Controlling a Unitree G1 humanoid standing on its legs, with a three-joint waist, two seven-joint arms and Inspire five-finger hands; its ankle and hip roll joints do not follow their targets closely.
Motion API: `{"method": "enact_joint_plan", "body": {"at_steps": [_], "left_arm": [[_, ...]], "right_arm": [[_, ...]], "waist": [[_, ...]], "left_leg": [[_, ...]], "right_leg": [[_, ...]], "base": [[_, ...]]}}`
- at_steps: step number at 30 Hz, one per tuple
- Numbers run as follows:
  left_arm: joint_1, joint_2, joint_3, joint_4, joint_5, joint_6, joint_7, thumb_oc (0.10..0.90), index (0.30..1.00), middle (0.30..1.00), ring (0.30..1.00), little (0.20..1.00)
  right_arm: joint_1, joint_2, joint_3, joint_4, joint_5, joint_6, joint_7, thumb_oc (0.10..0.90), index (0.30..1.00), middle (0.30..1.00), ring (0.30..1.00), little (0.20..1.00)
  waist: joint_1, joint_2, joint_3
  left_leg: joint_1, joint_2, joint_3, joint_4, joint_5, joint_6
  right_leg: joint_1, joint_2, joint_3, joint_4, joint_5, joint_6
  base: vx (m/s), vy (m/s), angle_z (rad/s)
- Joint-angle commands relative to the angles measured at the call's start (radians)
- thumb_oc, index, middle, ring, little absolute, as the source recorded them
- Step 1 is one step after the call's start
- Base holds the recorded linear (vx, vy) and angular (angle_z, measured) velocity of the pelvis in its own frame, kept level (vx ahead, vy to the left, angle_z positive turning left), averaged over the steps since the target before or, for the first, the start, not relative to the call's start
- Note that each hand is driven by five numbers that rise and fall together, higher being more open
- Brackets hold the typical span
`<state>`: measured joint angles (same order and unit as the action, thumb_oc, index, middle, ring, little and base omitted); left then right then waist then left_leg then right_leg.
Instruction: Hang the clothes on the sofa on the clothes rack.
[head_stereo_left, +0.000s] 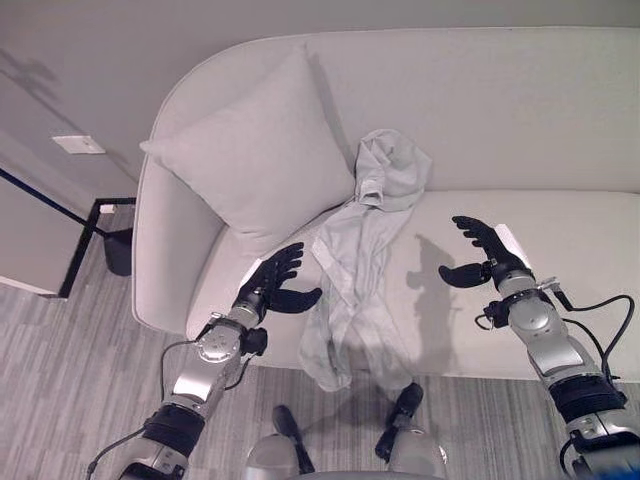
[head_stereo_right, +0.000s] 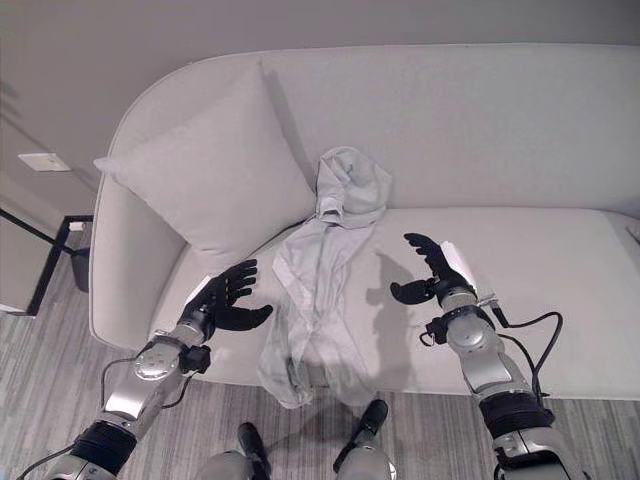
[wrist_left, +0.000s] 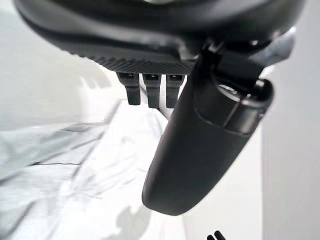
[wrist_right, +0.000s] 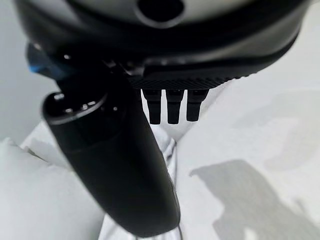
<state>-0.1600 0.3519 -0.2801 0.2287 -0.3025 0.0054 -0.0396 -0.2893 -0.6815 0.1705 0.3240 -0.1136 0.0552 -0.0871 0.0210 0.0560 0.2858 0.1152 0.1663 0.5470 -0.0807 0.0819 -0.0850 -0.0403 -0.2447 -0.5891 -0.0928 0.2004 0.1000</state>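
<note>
A pale grey-green shirt (head_stereo_left: 352, 262) lies crumpled on the light sofa (head_stereo_left: 560, 130), running from the backrest down over the seat's front edge. My left hand (head_stereo_left: 272, 285) hovers open just left of the shirt, above the seat. My right hand (head_stereo_left: 487, 256) hovers open to the shirt's right, apart from it. The left wrist view shows the shirt (wrist_left: 65, 175) past my straight fingers (wrist_left: 150, 90) and thumb. In the right wrist view the shirt (wrist_right: 167, 145) appears beyond my fingers (wrist_right: 172, 107). Neither hand holds anything.
A square light cushion (head_stereo_left: 250, 160) leans in the sofa's left corner, beside the shirt. A black metal frame (head_stereo_left: 85, 225) stands on the striped grey floor (head_stereo_left: 60, 380) left of the sofa. The seat to the right of my right hand is bare.
</note>
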Motion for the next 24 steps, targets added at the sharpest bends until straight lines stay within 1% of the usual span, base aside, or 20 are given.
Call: {"method": "enact_joint_plan", "body": {"at_steps": [1, 2, 3, 4, 5, 6, 7, 8, 9, 10, 11, 12, 14, 15, 16, 17, 18, 19, 20, 24], "left_arm": [[-0.062, 0.041, -0.002, -0.147, 0.070, -0.106, -0.011, 0.800, 0.900, 0.900, 0.900, 0.900], [-0.101, 0.066, -0.003, -0.196, 0.166, -0.120, 0.004, 0.800, 0.900, 0.900, 0.900, 0.900], [-0.103, 0.067, -0.003, -0.197, 0.168, -0.119, 0.005, 0.800, 0.900, 0.900, 0.900, 0.900], [-0.120, 0.070, -0.010, -0.203, 0.186, -0.121, 0.016, 0.800, 0.900, 0.900, 0.900, 0.900], [-0.169, 0.080, -0.025, -0.199, 0.227, -0.124, 0.037, 0.800, 0.900, 0.900, 0.900, 0.900], [-0.186, 0.086, -0.030, -0.214, 0.230, -0.125, 0.047, 0.800, 0.900, 0.900, 0.900, 0.900], [-0.187, 0.086, -0.031, -0.214, 0.230, -0.125, 0.048, 0.800, 0.900, 0.900, 0.900, 0.900], [-0.193, 0.081, -0.018, -0.229, 0.244, -0.114, 0.052, 0.800, 0.900, 0.900, 0.900, 0.900], [-0.192, 0.081, -0.028, -0.230, 0.261, -0.116, 0.054, 0.800, 0.900, 0.900, 0.900, 0.900], [-0.172, 0.092, -0.010, -0.263, 0.250, -0.111, 0.051, 0.800, 0.900, 0.900, 0.900, 0.900], [-0.168, 0.094, -0.010, -0.272, 0.256, -0.107, 0.056, 0.800, 0.900, 0.900, 0.900, 0.900], [-0.170, 0.095, -0.008, -0.279, 0.255, -0.115, 0.055, 0.800, 0.900, 0.900, 0.900, 0.900], [-0.178, 0.105, -0.006, -0.290, 0.252, -0.123, 0.062, 0.800, 0.900, 0.900, 0.900, 0.900], [-0.186, 0.108, -0.010, -0.288, 0.257, -0.127, 0.065, 0.800, 0.900, 0.900, 0.900, 0.900], [-0.188, 0.108, -0.009, -0.286, 0.257, -0.127, 0.065, 0.800, 0.900, 0.900, 0.900, 0.900], [-0.198, 0.118, -0.007, -0.283, 0.268, -0.131, 0.074, 0.800, 0.900, 0.900, 0.900, 0.900], [-0.211, 0.131, 0.002, -0.279, 0.295, -0.135, 0.090, 0.800, 0.900, 0.900, 0.900, 0.900], [-0.226, 0.139, 0.007, -0.270, 0.313, -0.140, 0.104, 0.800, 0.900, 0.900, 0.900, 0.900], [-0.245, 0.146, 0.004, -0.254, 0.328, -0.141, 0.123, 0.800, 0.900, 0.900, 0.900, 0.900], [-0.278, 0.148, 0.004, -0.227, 0.329, -0.140, 0.145, 0.800, 0.900, 0.900, 0.900, 0.900]], "right_arm": [[-0.101, -0.084, -0.028, -0.124, -0.021, -0.084, -0.026, 0.800, 0.900, 0.900, 0.900, 0.900], [-0.127, -0.088, -0.030, -0.144, -0.012, -0.089, -0.031, 0.800, 0.900, 0.900, 0.900, 0.900], [-0.130, -0.087, -0.031, -0.143, -0.012, -0.089, -0.031, 0.800, 0.900, 0.900, 0.900, 0.900], [-0.151, -0.089, -0.027, -0.151, -0.003, -0.087, -0.036, 0.800, 0.900, 0.900, 0.900, 0.900], [-0.182, -0.084, -0.019, -0.149, -0.002, -0.087, -0.057, 0.800, 0.900, 0.900, 0.900, 0.900], [-0.183, -0.092, -0.024, -0.156, -0.002, -0.080, -0.056, 0.800, 0.900, 0.900, 0.900, 0.900], [-0.183, -0.092, -0.026, -0.157, -0.002, -0.079, -0.056, 0.800, 0.900, 0.900, 0.900, 0.900], [-0.188, -0.093, -0.018, -0.160, -0.006, -0.072, -0.051, 0.800, 0.900, 0.900, 0.900, 0.900], [-0.205, -0.098, -0.008, -0.145, -0.039, -0.064, -0.075, 0.800, 0.900, 0.900, 0.900, 0.900], [-0.208, -0.095, -0.002, -0.155, -0.042, -0.062, -0.058, 0.800, 0.900, 0.900, 0.900, 0.900], [-0.225, -0.092, 0.012, -0.153, -0.045, -0.056, -0.049, 0.800, 0.900, 0.900, 0.900, 0.900], [-0.265, -0.074, 0.029, -0.156, -0.043, -0.057, -0.053, 0.800, 0.900, 0.900, 0.900, 0.900], [-0.343, -0.057, 0.059, -0.149, -0.039, -0.058, -0.066, 0.800, 0.900, 0.900, 0.900, 0.900], [-0.386, -0.053, 0.077, -0.136, -0.040, -0.052, -0.071, 0.800, 0.900, 0.900, 0.900, 0.900], [-0.391, -0.052, 0.079, -0.133, -0.040, -0.052, -0.072, 0.800, 0.900, 0.900, 0.900, 0.900], [-0.419, -0.057, 0.089, -0.126, -0.043, -0.051, -0.071, 0.800, 0.900, 0.900, 0.900, 0.900], [-0.472, -0.079, 0.101, -0.118, -0.047, -0.046, -0.080, 0.800, 0.900, 0.900, 0.900, 0.900], [-0.509, -0.089, 0.111, -0.104, -0.044, -0.044, -0.086, 0.800, 0.900, 0.900, 0.900, 0.900], [-0.581, -0.106, 0.137, -0.071, -0.033, -0.044, -0.102, 0.800, 0.900, 0.900, 0.900, 0.900], [-0.682, -0.113, 0.184, -0.015, -0.018, -0.037, -0.114, 0.800, 0.900, 0.900, 0.900, 0.900]], "waist": [[-0.004, -0.083, -0.013], [0.001, -0.083, 0.025], [-0.002, -0.079, 0.028], [0.020, -0.079, 0.054], [0.038, -0.082, 0.089], [0.032, -0.084, 0.092], [0.030, -0.085, 0.092], [0.025, -0.067, 0.076], [0.035, -0.061, 0.072], [0.035, -0.053, 0.055], [0.031, -0.048, 0.053], [0.034, -0.049, 0.057], [0.042, -0.058, 0.069], [0.050, -0.068, 0.080], [0.052, -0.069, 0.080], [0.057, -0.075, 0.088], [0.062, -0.081, 0.099], [0.067, -0.087, 0.105], [0.075, -0.091, 0.122], [0.086, -0.100, 0.148]], "left_leg": [[0.012, 0.019, -0.015, 0.084, -0.184, -0.031], [-0.070, 0.073, -0.059, 0.314, -0.215, -0.045], [-0.083, 0.086, -0.068, 0.342, -0.228, -0.047], [-0.134, 0.093, -0.142, 0.457, -0.184, -0.060], [-0.240, 0.090, -0.240, 0.539, -0.144, -0.085], [-0.264, 0.092, -0.264, 0.474, -0.163, -0.077], [-0.263, 0.090, -0.267, 0.470, -0.160, -0.077], [-0.231, 0.135, -0.238, 0.235, -0.078, -0.086], [-0.246, 0.172, -0.230, 0.113, -0.018, -0.096], [-0.203, 0.161, -0.233, 0.000, -0.019, -0.084], [-0.200, 0.164, -0.228, -0.007, -0.015, -0.091], [-0.198, 0.146, -0.206, 0.006, 0.002, -0.100], [-0.193, 0.109, -0.179, 0.011, -0.008, -0.086], [-0.197, 0.095, -0.165, 0.012, -0.011, -0.081], [-0.197, 0.094, -0.161, 0.012, -0.011, -0.080], [-0.206, 0.084, -0.155, 0.013, -0.012, -0.078], [-0.220, 0.067, -0.149, 0.004, -0.020, -0.070], [-0.233, 0.059, -0.148, 0.005, -0.024, -0.067], [-0.258, 0.050, -0.151, 0.017, -0.027, -0.064], [-0.287, 0.043, -0.151, 0.030, -0.037, -0.061]], "right_leg": [[0.090, -0.064, 0.042, 0.006, -0.145, 0.065], [0.119, -0.049, 0.051, 0.006, -0.194, 0.034], [0.121, -0.042, 0.047, 0.006, -0.197, 0.031], [0.132, -0.035, 0.068, 0.006, -0.211, 0.014], [0.131, -0.028, 0.052, 0.006, -0.215, -0.010], [0.135, -0.023, 0.045, 0.006, -0.226, -0.014], [0.136, -0.025, 0.042, 0.006, -0.227, -0.014], [0.151, -0.020, 0.035, 0.006, -0.237, 0.013], [0.162, -0.021, 0.022, 0.006, -0.256, 0.020], [0.165, -0.015, 0.035, 0.006, -0.261, 0.034], [0.167, -0.020, 0.036, 0.006, -0.257, 0.046], [0.168, -0.036, 0.035, 0.006, -0.234, 0.053], [0.134, -0.066, 0.075, 0.024, -0.205, 0.057], [0.110, -0.081, 0.094, 0.031, -0.194, 0.060], [0.105, -0.083, 0.099, 0.033, -0.194, 0.061], [0.087, -0.090, 0.112, 0.035, -0.188, 0.062], [0.055, -0.100, 0.121, 0.038, -0.174, 0.067], [0.043, -0.104, 0.121, 0.035, -0.169, 0.071], [0.022, -0.110, 0.119, 0.037, -0.158, 0.074], [0.000, -0.115, 0.111, 0.035, -0.146, 0.081]], "base": [[0.10, -0.305, -0.14], [0.06, -0.263, -0.10], [0.04, -0.223, -0.11], [-0.09, -0.153, -0.07], [-0.05, -0.160, -0.08], [-0.06, -0.108, -0.10], [0.25, 0.083, 0.09], [0.33, 0.161, 0.21], [0.44, 0.231, 0.26], [0.31, 0.176, 0.03], [0.27, 0.184, -0.22], [0.20, 0.191, -0.44], [0.11, 0.211, -0.71], [0.05, 0.134, -0.95], [0.03, 0.097, -1.25], [0.02, 0.104, -1.21], [0.03, 0.127, -0.60], [0.04, 0.135, 0.20], [0.03, 0.082, 0.54], [0.02, 0.032, 0.26]]}}
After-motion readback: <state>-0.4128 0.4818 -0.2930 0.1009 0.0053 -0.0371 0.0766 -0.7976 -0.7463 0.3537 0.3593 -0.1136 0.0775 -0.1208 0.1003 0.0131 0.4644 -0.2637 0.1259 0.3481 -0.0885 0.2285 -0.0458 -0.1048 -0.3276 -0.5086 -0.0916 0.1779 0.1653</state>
